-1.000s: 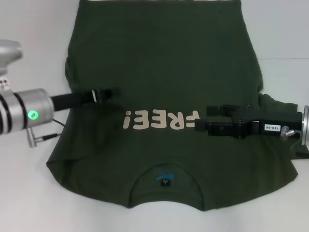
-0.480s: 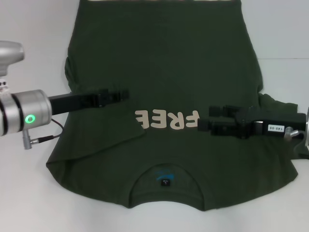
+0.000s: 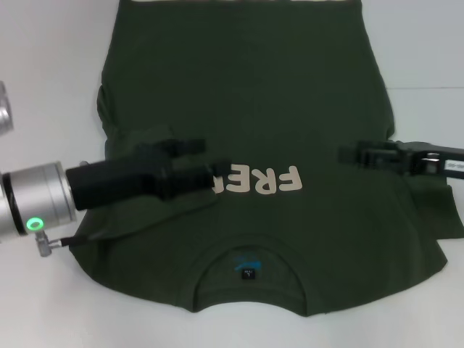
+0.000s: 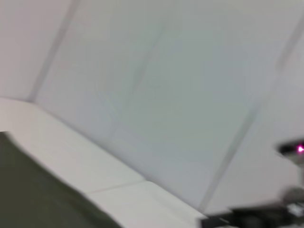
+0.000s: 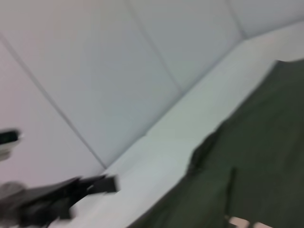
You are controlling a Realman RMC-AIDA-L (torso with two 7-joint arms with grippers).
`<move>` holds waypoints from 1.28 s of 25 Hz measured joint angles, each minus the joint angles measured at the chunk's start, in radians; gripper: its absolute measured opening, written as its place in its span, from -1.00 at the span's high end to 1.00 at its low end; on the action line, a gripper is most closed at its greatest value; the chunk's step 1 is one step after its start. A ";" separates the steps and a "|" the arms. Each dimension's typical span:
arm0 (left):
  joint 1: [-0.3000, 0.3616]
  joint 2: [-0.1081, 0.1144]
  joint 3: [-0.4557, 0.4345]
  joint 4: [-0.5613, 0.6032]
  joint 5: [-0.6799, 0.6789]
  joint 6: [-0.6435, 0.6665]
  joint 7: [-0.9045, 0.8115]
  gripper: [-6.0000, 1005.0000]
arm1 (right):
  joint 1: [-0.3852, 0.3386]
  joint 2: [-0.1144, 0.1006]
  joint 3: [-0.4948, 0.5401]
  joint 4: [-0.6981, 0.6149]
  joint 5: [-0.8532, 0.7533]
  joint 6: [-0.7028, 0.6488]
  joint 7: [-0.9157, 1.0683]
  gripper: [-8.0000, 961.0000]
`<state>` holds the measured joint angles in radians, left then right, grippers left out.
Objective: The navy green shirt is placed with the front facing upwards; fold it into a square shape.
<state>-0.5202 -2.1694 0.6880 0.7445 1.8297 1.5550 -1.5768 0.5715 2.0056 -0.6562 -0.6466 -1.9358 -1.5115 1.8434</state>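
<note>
I see the navy green shirt [image 3: 246,109] mostly flat, its 9 o'clock side folding inward; most folds remain. My left gripper [image 3: 217,172] looks open above that flap, while for the right gripper [image 3: 349,154] at 3 o'clock I cannot tell.

Bare table [image 3: 51,87] flanks the shirt [image 3: 246,94]; both tools overhang it

The left arm [image 3: 36,206] is showing a silver cylindrical wrist with dark rings, a glowing green light, a small metal plug and a thin black cable trailing from it. A matte black housing is leading to the left gripper [image 3: 217,174]. The right gripper [image 3: 346,154] is black and blocky, wearing a white label with dark print.
</note>
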 joint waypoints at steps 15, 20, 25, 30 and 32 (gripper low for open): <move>-0.017 0.001 0.226 0.014 0.191 0.004 0.245 -0.65 | -0.057 -0.096 0.022 -0.004 -0.115 0.114 0.358 -0.86; -0.019 0.001 0.228 0.014 0.191 -0.004 0.256 -0.65 | -0.091 -0.101 0.035 -0.004 -0.127 0.169 0.436 -0.86; -0.027 0.004 0.227 0.014 0.191 -0.002 0.256 -0.65 | -0.109 -0.114 0.036 0.006 -0.167 0.226 0.512 -0.86; -0.027 0.005 0.226 0.015 0.191 -0.003 0.257 -0.65 | -0.112 -0.112 0.046 0.011 -0.205 0.264 0.552 -0.86; -0.027 0.005 0.226 0.015 0.191 -0.003 0.257 -0.65 | -0.112 -0.109 0.047 0.012 -0.206 0.282 0.557 -0.86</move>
<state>-0.5476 -2.1644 0.9142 0.7594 2.0203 1.5515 -1.3200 0.4594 1.8971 -0.6088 -0.6349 -2.1416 -1.2294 2.4005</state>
